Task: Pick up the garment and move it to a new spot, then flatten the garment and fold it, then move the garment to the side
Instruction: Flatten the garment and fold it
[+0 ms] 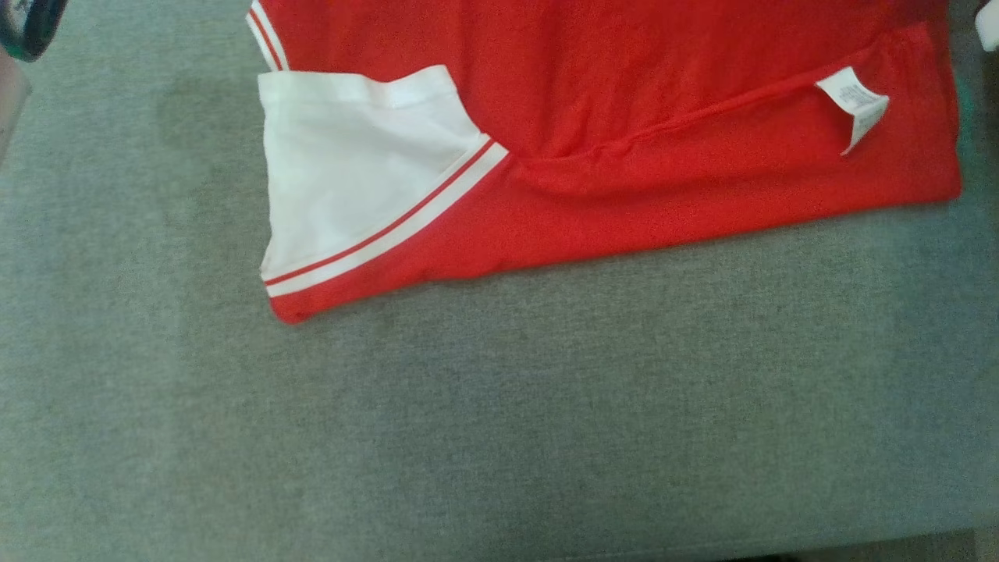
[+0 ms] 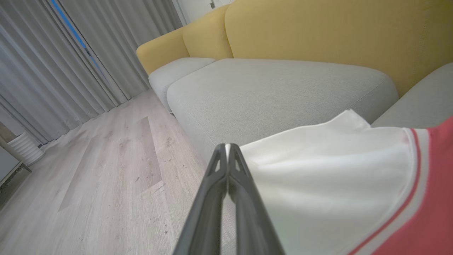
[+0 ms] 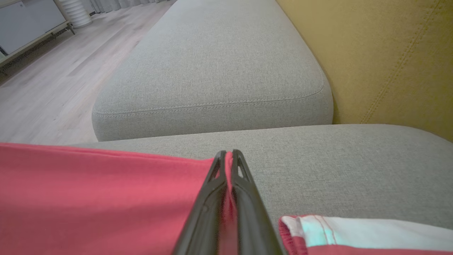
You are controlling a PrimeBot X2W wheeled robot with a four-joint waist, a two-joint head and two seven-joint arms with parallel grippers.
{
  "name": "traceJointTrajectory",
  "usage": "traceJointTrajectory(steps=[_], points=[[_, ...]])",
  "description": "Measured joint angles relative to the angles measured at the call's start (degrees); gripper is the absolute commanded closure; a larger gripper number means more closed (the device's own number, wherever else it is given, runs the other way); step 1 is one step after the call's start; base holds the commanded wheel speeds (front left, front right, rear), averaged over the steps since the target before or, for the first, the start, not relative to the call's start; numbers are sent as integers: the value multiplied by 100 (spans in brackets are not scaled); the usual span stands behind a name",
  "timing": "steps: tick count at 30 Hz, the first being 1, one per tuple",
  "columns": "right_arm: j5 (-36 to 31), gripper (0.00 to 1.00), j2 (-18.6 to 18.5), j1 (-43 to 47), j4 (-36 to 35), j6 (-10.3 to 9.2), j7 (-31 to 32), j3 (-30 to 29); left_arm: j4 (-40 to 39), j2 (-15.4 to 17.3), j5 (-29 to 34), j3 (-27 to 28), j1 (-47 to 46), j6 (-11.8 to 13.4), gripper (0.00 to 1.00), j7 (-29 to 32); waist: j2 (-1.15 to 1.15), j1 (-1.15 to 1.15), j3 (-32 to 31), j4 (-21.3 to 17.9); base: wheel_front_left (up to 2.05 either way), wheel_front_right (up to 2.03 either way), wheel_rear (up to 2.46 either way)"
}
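Left pincer (image 2: 227, 148) clamped on garment (image 2: 318, 177) white panel edge; right pincer (image 3: 228, 156) clamped on red hem.

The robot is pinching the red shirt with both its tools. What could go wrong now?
1. The left tool pinches just the edge of the white panel of the jersey, so the cloth might slip out when lifted.
2. The right tool grips red fabric close to a smaller red-and-white piece, which might get dragged along.
3. A raised crease runs across the red cloth, so it may stay wrinkled.
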Motion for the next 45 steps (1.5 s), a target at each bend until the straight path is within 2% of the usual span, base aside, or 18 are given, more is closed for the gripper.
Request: traceJointTrajectory(steps=[9,13,17,23,31,35,40,41,42,43,44,45], points=[[85,100,-82,811,-269,0,-102,-208,-160,-5,-188,-103,837,-42,100,-245,0,0,-217,259,0,0,0],[155,100,-138,1111,-436,0,-116,-375,-533,63,-305,-187,1368,90,100,-311,0,-1,-298,380,0,0,0],[175,100,-180,1354,-660,0,-116,-523,-1079,255,-331,-204,1785,319,100,-325,0,-1,-357,472,0,0,0],[211,100,-224,2016,-1109,0,-100,-772,-2307,580,-577,-321,2709,877,100,-155,0,-1,-401,543,0,0,0],[218,100,-209,2632,-1564,0,-41,-1099,-3275,803,-631,-400,3516,1515,100,-141,0,-1,-372,601,0,0,0],[218,100,-160,2953,-1769,0,19,-1229,-3500,867,-632,-437,3815,1708,100,-172,0,-1,-334,609,0,0,0],[215,100,-123,3106,-1880,0,32,-1307,-3542,858,-705,-464,4063,1826,100,-315,0,0,-276,633,0,0,0],[215,85,-115,3118,-1881,0,59,-1307,-3540,855,-728,-465,4086,1831,100,-348,0,0,-277,638,0,0,0],[215,53,-115,3118,-1881,0,59,-1307,-3540,855,-728,-465,4086,1831,100,-348,0,0,-277,638,0,0,0],[215,0,-99,3136,-1881,0,63,-1310,-3538,837,-733,-466,4109,1851,100,-385,0,0,-283,643,0,0,0],[214,0,-73,3162,-1881,0,62,-1312,-3529,803,-735,-464,4141,1879,55,-438,0,0,-293,648,0,0,0],[214,0,-38,3182,-1880,0,60,-1319,-3495,759,-759,-465,4172,1887,4,-487,0,0,-310,652,0,0,0]])
